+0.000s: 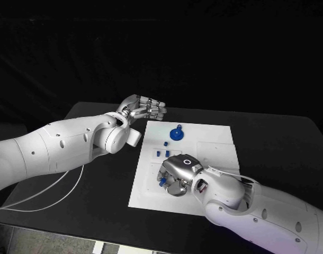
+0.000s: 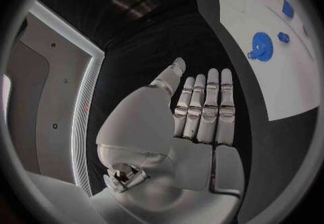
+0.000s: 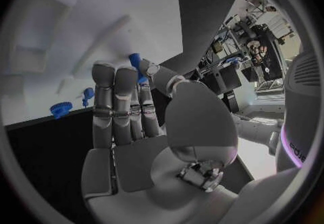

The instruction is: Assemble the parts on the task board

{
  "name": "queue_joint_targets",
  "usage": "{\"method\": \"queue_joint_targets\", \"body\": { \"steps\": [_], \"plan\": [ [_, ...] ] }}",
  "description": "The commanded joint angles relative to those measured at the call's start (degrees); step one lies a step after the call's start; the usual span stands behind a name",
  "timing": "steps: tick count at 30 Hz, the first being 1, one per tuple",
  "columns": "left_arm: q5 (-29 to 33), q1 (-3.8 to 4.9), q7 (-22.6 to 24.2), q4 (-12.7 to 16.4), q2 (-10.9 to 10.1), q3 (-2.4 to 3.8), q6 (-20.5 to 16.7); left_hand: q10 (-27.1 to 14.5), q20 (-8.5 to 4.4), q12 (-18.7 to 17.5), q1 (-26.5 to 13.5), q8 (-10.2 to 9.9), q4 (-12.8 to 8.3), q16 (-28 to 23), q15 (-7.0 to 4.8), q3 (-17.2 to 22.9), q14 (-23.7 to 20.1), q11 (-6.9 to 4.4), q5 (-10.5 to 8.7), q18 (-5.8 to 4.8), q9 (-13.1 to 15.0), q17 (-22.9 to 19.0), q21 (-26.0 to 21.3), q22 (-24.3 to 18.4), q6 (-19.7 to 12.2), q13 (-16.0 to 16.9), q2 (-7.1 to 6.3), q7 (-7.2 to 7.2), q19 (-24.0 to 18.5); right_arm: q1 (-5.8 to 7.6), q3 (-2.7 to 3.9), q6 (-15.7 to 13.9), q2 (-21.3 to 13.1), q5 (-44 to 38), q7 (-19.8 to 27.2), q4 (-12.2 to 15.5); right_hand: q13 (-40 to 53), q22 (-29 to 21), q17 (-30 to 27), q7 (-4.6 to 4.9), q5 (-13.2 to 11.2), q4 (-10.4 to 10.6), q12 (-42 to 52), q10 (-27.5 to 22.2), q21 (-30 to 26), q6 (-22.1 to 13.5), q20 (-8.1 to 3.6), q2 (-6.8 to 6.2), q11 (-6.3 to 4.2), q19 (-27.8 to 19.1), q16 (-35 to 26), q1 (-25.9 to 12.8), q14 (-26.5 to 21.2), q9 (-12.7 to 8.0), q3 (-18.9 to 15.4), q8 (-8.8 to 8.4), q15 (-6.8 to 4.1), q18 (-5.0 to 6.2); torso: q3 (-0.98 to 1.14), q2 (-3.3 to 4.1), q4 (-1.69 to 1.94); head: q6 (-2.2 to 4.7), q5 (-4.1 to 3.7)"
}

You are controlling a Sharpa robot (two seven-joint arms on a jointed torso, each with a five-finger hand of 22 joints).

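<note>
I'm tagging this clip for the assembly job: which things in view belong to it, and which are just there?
Belong to the job:
- task board
- blue gear
- small blue pegs
- blue part pinched by the right hand

Just there:
- black table
- white cable
- left hand, holding nothing

Black desk [image 1: 284,143] standing in dark surround; pale floor [image 1: 47,244] showing below front edge; bkgd behind staying black.
</note>
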Motion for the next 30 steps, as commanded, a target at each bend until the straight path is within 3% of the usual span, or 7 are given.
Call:
{"method": "queue_joint_targets", "body": {
  "steps": [1,14,17,22,27,29,30],
  "plan": [
    [0.2,0.03,0.1,0.0,0.2,0.04,1.0,-0.3,0.04,-0.1,0.0,-0.1,-0.1,-0.2,-0.15,0.1,-0.4,-0.18,-0.12,0.67,0.0,-0.1,0.2,0.0,0.0,0.0,0.5,-0.17,0.1,-0.17,-0.58,2.8,0.7,-1.5,-0.4,-0.2,-0.1,0.1,-0.1,0.42,0.1,-0.4,0.2,1.7,0.0,0.6,-0.32,0.43,-1.49,2.3,-0.1,-0.1,0.0,0.1,0.0,0.17,-0.29,0.63,-0.06,-0.02,0.06,-0.03,-0.09],
    [0.1,0.03,-0.3,-0.1,0.3,0.03,1.4,-0.4,0.05,-0.1,0.1,-0.1,-0.1,-0.2,-0.11,0.1,-0.5,-0.15,-0.17,0.68,0.0,0.0,0.2,-0.1,-0.1,0.0,0.53,-0.14,0.1,-0.17,-1.39,3.5,1.3,-1.6,-0.9,-1.0,-0.2,0.1,-0.2,0.92,-0.7,-0.4,0.2,0.0,-0.8,-1.1,-0.15,0.53,-0.97,2.2,-0.2,-0.3,-0.1,-0.1,-0.1,0.08,-0.01,0.67,0.0,0.0,-0.05,-0.03,-0.2],
    [0.1,0.03,-0.4,-0.1,0.3,0.03,1.5,-0.4,0.05,-0.1,0.1,-0.1,-0.1,-0.2,-0.11,0.1,-0.5,-0.15,-0.17,0.68,0.0,0.0,0.2,-0.1,-0.1,0.0,0.53,-0.14,0.1,-0.17,-1.43,2.8,1.3,-1.3,-0.8,-1.0,-0.2,0.1,-0.2,1.25,-0.5,-0.5,0.2,-1.2,-0.9,-2.4,0.1,0.09,-0.57,2.1,-0.1,-0.3,-0.1,-0.1,-0.4,0.11,0.25,0.89,0.03,0.01,-0.05,-0.05,-0.22],
    [0.1,0.02,-0.6,-0.1,0.3,0.03,1.7,-0.5,0.09,-0.1,0.0,-0.1,0.0,-0.2,-0.09,-0.1,-0.5,-0.12,-0.29,0.71,0.0,0.0,0.2,-0.1,-0.2,0.0,0.5,-0.09,0.1,-0.17,-1.45,0.6,1.2,-0.8,-0.6,-0.8,-0.3,-0.4,-0.2,1.89,2.1,-0.4,0.2,-7.0,-1.9,-4.8,1.18,-2.43,1.09,2.4,0.3,-1.3,0.1,-0.2,-2.1,0.12,1.63,2.18,0.1,0.04,-0.02,-0.02,-0.31],
    [0.1,0.02,-0.8,-0.1,0.2,0.02,1.9,-0.5,0.11,-0.1,0.0,-0.1,0.0,-0.2,-0.07,-0.1,-0.5,-0.11,-0.42,0.72,0.0,0.0,0.2,-0.2,-0.2,0.0,0.51,-0.09,0.1,-0.17,-1.46,-2.9,1.1,-0.3,-0.4,-0.7,-0.2,-1.6,-0.6,1.82,2.7,0.5,0.3,-12.4,-3.7,-10.7,1.96,-5.06,2.36,2.3,0.1,-2.6,-0.1,-0.4,-7.4,0.09,2.2,3.27,0.1,0.01,-0.08,-0.05,-0.25],
    [0.1,0.02,-0.8,-0.1,0.2,0.02,2.0,-0.5,0.11,-0.1,0.0,-0.1,0.0,-0.2,-0.07,-0.1,-0.5,-0.11,-0.42,0.72,0.0,0.0,0.2,-0.2,-0.2,0.0,0.51,-0.09,0.1,-0.17,-1.46,-4.8,1.0,-0.2,-0.5,-0.6,-0.2,-2.9,-1.2,1.81,1.9,1.5,0.5,-14.9,-4.8,-12.9,2.58,-4.34,2.93,2.4,-0.1,0.1,-0.1,-0.3,-13.7,0.13,2.71,3.88,0.08,0.03,-0.05,-0.07,-0.26],
    [0.1,0.02,-0.9,-0.1,0.2,0.02,2.1,-0.5,0.11,-0.1,0.0,-0.1,0.0,-0.2,-0.07,-0.1,-0.5,-0.11,-0.42,0.72,0.0,0.0,0.2,-0.2,-0.2,0.0,0.51,-0.09,0.1,-0.17,-1.46,-5.4,1.0,-0.1,-0.6,-0.6,-0.3,-3.3,-1.3,1.08,2.0,2.0,0.5,-16.0,-5.3,-13.8,2.76,-4.51,3.22,2.3,-0.1,0.6,-0.1,-0.3,-15.5,0.19,2.91,4.08,0.08,0.03,-0.05,-0.07,-0.26]
  ]
}}
